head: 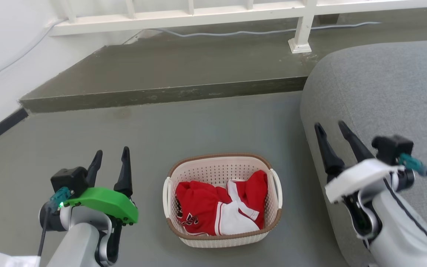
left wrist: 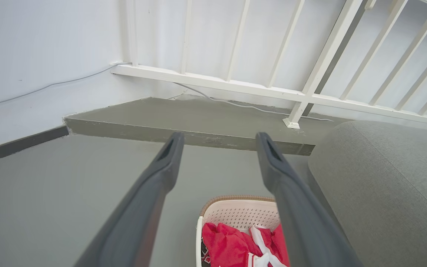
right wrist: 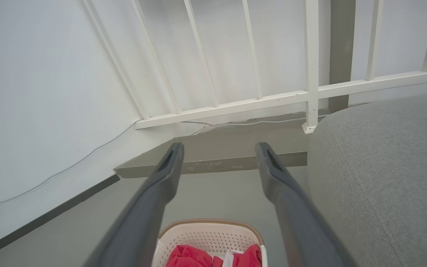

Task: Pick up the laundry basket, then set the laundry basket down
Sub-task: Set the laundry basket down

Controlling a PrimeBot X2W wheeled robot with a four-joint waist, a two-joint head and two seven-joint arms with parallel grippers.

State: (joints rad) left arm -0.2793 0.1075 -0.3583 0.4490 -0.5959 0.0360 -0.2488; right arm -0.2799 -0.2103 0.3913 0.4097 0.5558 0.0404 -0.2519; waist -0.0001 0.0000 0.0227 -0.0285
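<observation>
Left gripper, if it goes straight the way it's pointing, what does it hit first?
Probably the raised step, at its front edge, or the floor before it; depth is unclear. The left gripper points past the laundry basket, not at it.

The cream perforated plastic laundry basket (head: 217, 172) had a brown woven-look rim (head: 221, 155); the crumpled cloth garments (head: 198, 207) were red and white

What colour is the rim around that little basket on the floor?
Brown, with a woven look, around the cream-white laundry basket; the head view shows it best.

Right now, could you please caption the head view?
Left gripper and right gripper, both open, flank the laundry basket of red-and-white clothes on the floor.
</observation>
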